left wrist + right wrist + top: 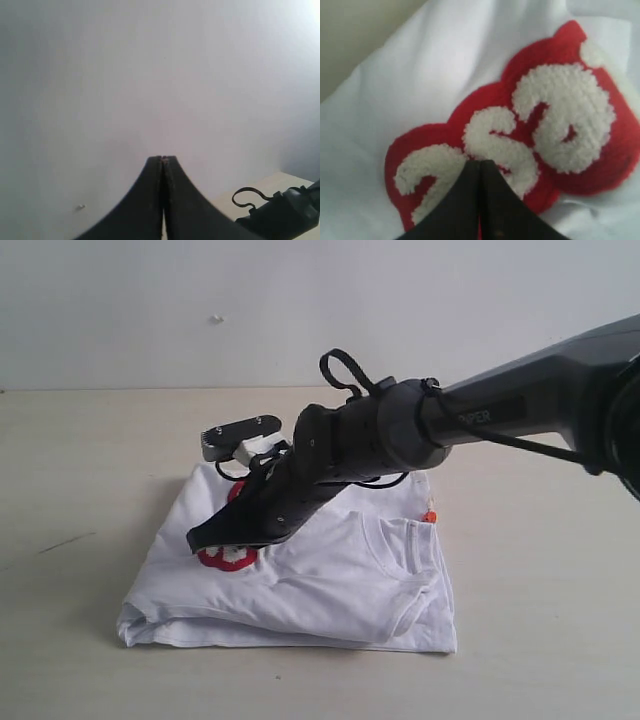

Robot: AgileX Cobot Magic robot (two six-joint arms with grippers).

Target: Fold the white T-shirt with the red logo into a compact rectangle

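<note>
The white T-shirt (pixel 330 580) lies folded in a rough rectangle on the table, its ribbed collar (pixel 412 540) and orange neck tag (pixel 430 516) toward the right. The red logo (pixel 228 556) shows at the shirt's left part; its fuzzy white letters on red (pixel 540 125) fill the right wrist view. My right gripper (pixel 200 538) reaches across from the right, shut, its tips (pixel 480 162) right over the logo with no cloth seen between the fingers. My left gripper (pixel 162 159) is shut and empty, pointing at the pale wall, outside the exterior view.
The shirt rests on a light wooden table (pixel 80 490) in front of a plain pale wall (pixel 150 310). The right arm (pixel 500 410) spans the air above the shirt's right half. Its cable loop (pixel 250 197) shows in the left wrist view.
</note>
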